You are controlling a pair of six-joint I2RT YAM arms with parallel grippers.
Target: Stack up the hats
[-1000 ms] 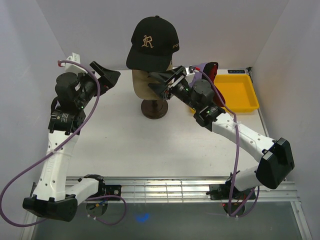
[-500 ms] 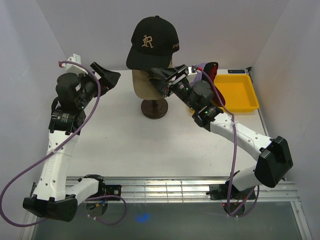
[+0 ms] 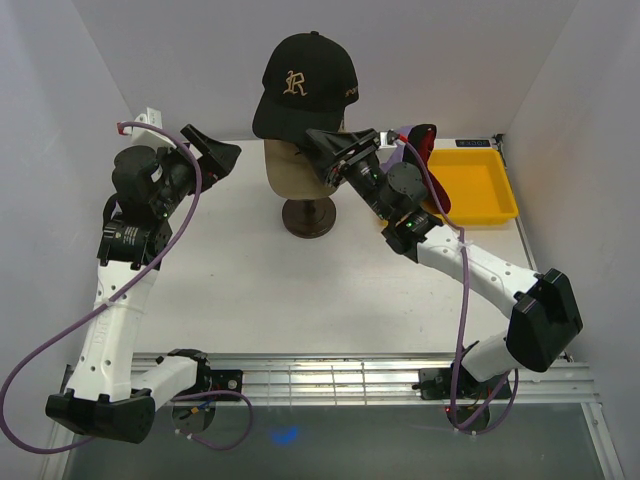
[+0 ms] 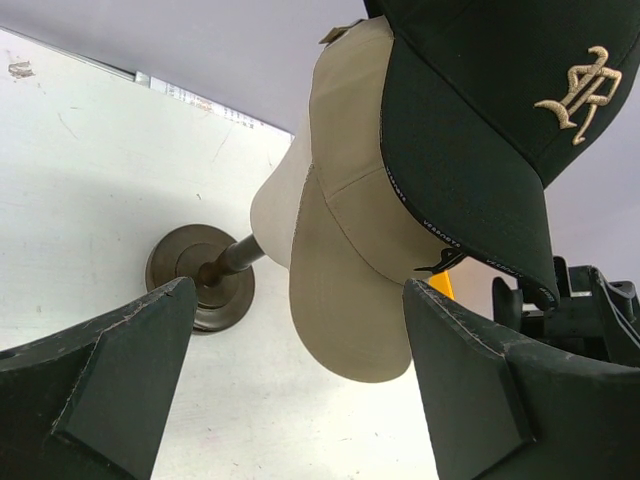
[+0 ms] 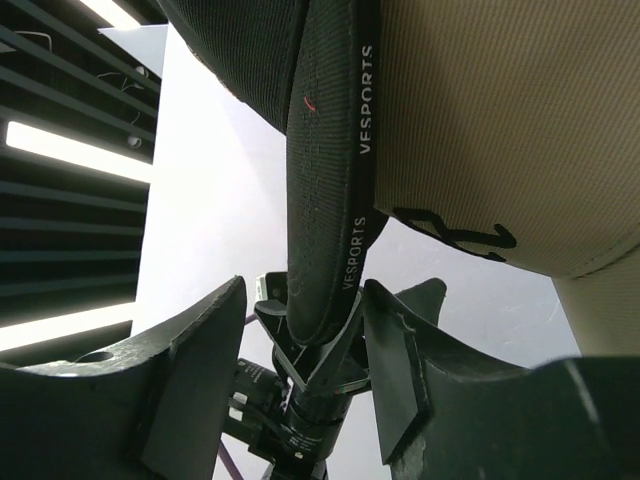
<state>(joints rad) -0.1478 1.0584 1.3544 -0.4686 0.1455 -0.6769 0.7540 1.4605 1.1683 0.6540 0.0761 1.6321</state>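
Top external view, read left to right. The left gripper [image 3: 213, 148] hangs at 10 o'clock over the table [image 3: 300, 290], close to the left wall. Its jaws are spread wide and hold nothing, and there is free air between it and the centre.

At 12 o'clock, by the table's back edge, a mannequin head [image 4: 275, 200] stands on a dark round stand [image 3: 308, 217]. The head wears a beige cap [image 4: 350, 300]. The black cap [image 3: 305, 90] with the gold R sits on top of that, its brim toward 6 o'clock.

The right gripper [image 3: 322, 155] reaches in from 4 o'clock. In the right wrist view its fingers [image 5: 200, 380] stand partly apart on either side of the black brim's edge. One is close against the brim, and a strip of light shows beside the other, so the brim is not clamped.

Just behind the right wrist, a red cap [image 3: 428, 150] lies at the left rim of a yellow tray [image 3: 485, 190]. The tray sits at 2 o'clock, near the right wall. A wide stretch of bare tabletop runs from the stand toward 6 o'clock.
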